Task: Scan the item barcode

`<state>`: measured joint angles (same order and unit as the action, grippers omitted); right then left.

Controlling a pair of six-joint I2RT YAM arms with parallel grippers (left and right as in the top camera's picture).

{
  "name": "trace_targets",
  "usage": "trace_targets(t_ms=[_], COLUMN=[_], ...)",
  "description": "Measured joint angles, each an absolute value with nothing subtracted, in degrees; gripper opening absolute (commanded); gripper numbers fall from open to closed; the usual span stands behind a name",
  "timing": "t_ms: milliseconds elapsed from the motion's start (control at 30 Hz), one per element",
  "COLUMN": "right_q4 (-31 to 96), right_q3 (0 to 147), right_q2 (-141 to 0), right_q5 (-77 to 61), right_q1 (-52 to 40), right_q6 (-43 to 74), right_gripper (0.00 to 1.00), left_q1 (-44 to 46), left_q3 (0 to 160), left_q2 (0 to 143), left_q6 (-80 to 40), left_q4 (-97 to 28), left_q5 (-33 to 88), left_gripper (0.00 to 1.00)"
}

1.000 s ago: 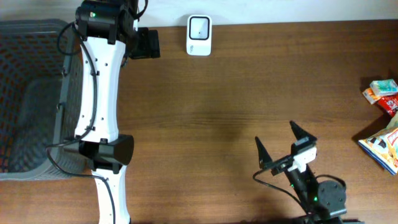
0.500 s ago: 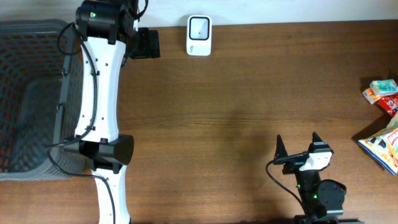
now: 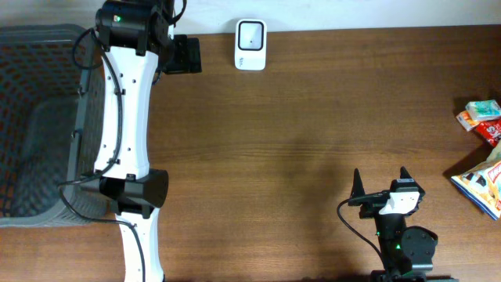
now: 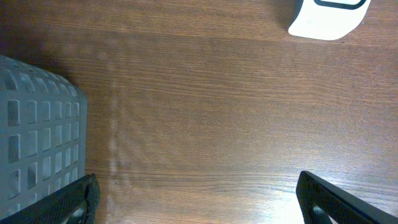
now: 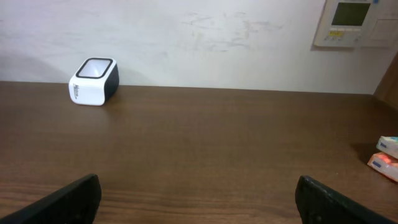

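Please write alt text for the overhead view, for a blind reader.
A wooden table from above, a white barcode scanner at its far edge. The left gripper is beside the scanner; the right gripper is open near the front. At far right lie packaged items, at far left a grey basket.

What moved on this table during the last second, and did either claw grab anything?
The right gripper swung round and shifted to the robot's right, from slanting across the table to pointing straight at its far edge. Its jaws stayed wide open and empty; nothing was grabbed or released. The left gripper, white scanner, basket and snack packs did not move.
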<state>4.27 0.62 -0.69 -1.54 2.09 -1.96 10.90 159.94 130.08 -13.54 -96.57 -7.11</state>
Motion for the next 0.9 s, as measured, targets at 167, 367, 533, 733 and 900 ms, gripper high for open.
trace_targets(t_ms=[167, 367, 533, 733, 900], right_q4=[4.3, 4.3, 4.3, 4.3, 4.0], right_q3=[0.6, 0.6, 0.6, 0.6, 0.7], right_q2=[-0.7, -0.7, -0.7, -0.7, -0.7], right_q5=[-1.5, -1.5, -1.5, -1.5, -1.5], right_q1=[2.1, 2.1, 2.1, 2.1, 2.1], right_q6=[-2.0, -2.0, -2.0, -2.0, -2.0], right_gripper=[0.99, 0.99, 0.99, 0.99, 0.99], left_q1=[10.9, 10.9, 10.9, 11.2, 19.0], left_q3=[159.9, 159.9, 159.9, 153.9, 108.2], left_q2=[130.1, 130.1, 130.1, 126.7, 94.8], left_q6=[-13.5, -13.5, -13.5, -13.7, -12.3], left_q4=[-96.6, -96.6, -96.6, -93.9, -55.1], left_q5=[-7.1, -7.1, -7.1, -6.4, -7.1], left_gripper=[0.99, 0.99, 0.99, 0.99, 0.99])
